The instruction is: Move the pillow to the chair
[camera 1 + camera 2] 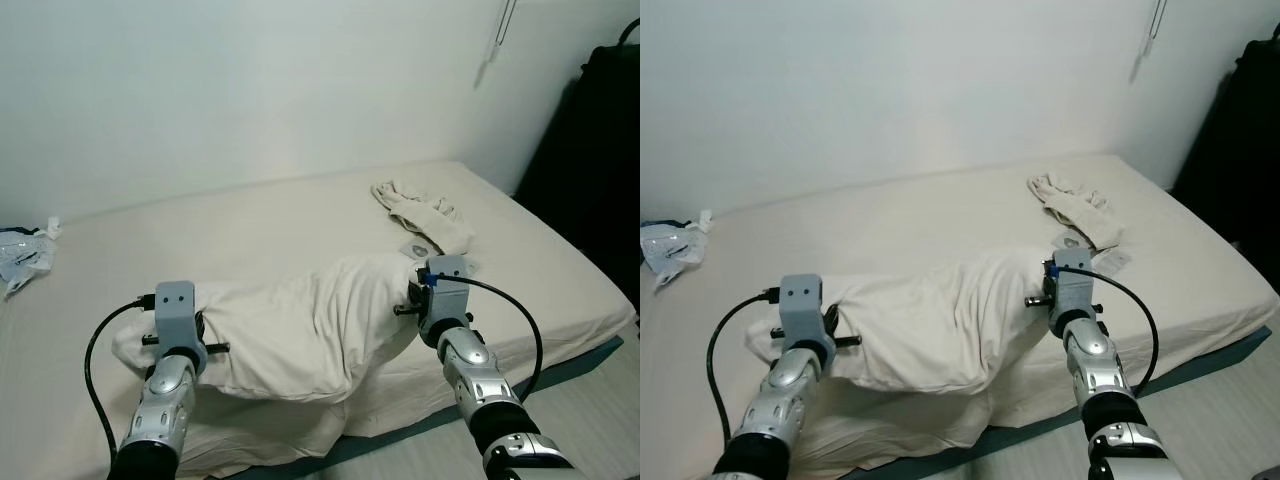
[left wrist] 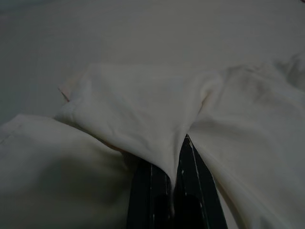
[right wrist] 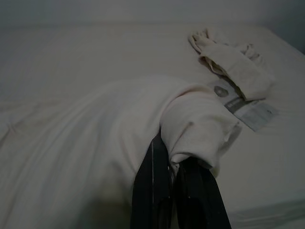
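A cream pillow [image 1: 300,325] is held up over the near edge of the bed [image 1: 250,230], bunched and sagging between my two arms. My left gripper [image 2: 172,191] is shut on the pillow's left end, with cloth pinched between the black fingers [image 2: 198,191]. My right gripper [image 3: 172,186] is shut on a gathered fold at the pillow's right end [image 3: 200,129]. In the eye views each wrist [image 1: 175,320] [image 1: 442,295] presses against an end of the pillow.
A crumpled cream cloth [image 1: 420,215] and a small card [image 1: 418,250] lie on the bed beyond my right arm. A plastic packet [image 1: 22,255] sits at the bed's far left. A dark object [image 1: 600,170] stands at the right. A white wall runs behind.
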`<state>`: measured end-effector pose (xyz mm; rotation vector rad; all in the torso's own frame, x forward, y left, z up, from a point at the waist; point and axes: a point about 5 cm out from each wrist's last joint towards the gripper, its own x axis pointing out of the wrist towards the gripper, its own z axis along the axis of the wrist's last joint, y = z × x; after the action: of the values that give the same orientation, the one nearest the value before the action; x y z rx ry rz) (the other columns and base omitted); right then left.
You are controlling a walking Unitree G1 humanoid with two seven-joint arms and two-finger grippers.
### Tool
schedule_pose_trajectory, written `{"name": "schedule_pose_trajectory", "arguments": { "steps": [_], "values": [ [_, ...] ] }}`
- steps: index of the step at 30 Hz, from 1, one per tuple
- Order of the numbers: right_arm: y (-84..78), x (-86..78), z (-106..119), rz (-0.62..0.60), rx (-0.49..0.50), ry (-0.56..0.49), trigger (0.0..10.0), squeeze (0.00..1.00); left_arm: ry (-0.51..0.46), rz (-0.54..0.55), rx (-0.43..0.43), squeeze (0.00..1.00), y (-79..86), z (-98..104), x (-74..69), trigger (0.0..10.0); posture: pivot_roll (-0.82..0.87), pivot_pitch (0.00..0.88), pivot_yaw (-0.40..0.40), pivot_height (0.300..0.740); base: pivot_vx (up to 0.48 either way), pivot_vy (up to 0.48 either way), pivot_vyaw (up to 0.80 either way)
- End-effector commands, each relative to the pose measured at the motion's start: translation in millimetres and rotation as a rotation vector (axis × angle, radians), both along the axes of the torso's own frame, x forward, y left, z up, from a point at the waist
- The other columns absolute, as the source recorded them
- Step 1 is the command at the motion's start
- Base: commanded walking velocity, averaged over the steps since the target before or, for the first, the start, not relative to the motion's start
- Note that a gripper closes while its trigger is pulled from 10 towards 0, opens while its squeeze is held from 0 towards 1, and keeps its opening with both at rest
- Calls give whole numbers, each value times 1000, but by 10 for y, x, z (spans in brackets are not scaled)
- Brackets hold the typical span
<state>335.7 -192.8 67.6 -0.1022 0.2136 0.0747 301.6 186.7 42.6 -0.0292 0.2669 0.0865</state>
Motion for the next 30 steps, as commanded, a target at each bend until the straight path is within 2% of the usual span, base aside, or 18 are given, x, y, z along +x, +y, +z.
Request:
{"name": "schedule_pose_trajectory", "arguments": {
  "steps": [1, 4, 6, 9, 12, 13, 21, 25, 26, 28, 30],
  "values": [
    [88, -28, -60, 35, -16, 8, 10000, 0, -20, -26, 12, 0, -9, -15, -25, 10000, -25, 22, -33, 740, 0, 0, 0],
    [49, -81, -160, -7, 5, 42, 10000, 0, 0, 40, -85, 0, 0, -159, -118, 10000, -38, 37, -22, 740, 0, 0, 0],
    [38, -93, -184, -18, 17, 52, 10000, 0, 20, 67, -106, 0, 0, -218, -150, 10000, -46, 39, -18, 740, 0, 0, 0],
    [13, -159, -298, -37, 12, 98, 10000, 0, 109, 19, -35, 0, -97, -386, -224, 10000, -54, 42, -18, 740, 0, 0, 0],
    [7, -196, -344, -35, -18, 108, 10000, 0, 134, -32, 2, 0, -150, -418, -229, 10000, -51, 38, -22, 740, 0, 0, 0],
    [0, -212, -358, -42, -16, 108, 10000, 0, 125, -36, 28, 0, -147, -402, -218, 10000, -39, 28, -34, 740, 0, 0, 0],
    [-5, -258, -410, -31, -3, 121, 10000, 0, 79, -117, 19, 0, -147, -351, -202, 10000, -16, 35, -46, 740, 0, 0, 0],
    [-23, -211, -356, -44, 15, 105, 10000, 0, 30, -99, 161, 0, -129, -313, -194, 10000, -28, 50, -30, 740, 0, 0, 0],
    [-29, -212, -359, -49, 13, 106, 10000, 0, 38, -79, 164, 0, -116, -324, -194, 10000, -30, 50, -29, 740, 0, 0, 0],
    [-28, -218, -372, -56, 8, 110, 10000, 0, 81, -48, 90, 0, -95, -367, -197, 10000, -34, 53, -24, 740, 0, 0, 0],
    [-26, -223, -379, -59, 4, 113, 10000, 0, 87, -35, 70, 0, -86, -372, -196, 10000, -34, 53, -21, 740, 0, 0, 0]
  ]
}}
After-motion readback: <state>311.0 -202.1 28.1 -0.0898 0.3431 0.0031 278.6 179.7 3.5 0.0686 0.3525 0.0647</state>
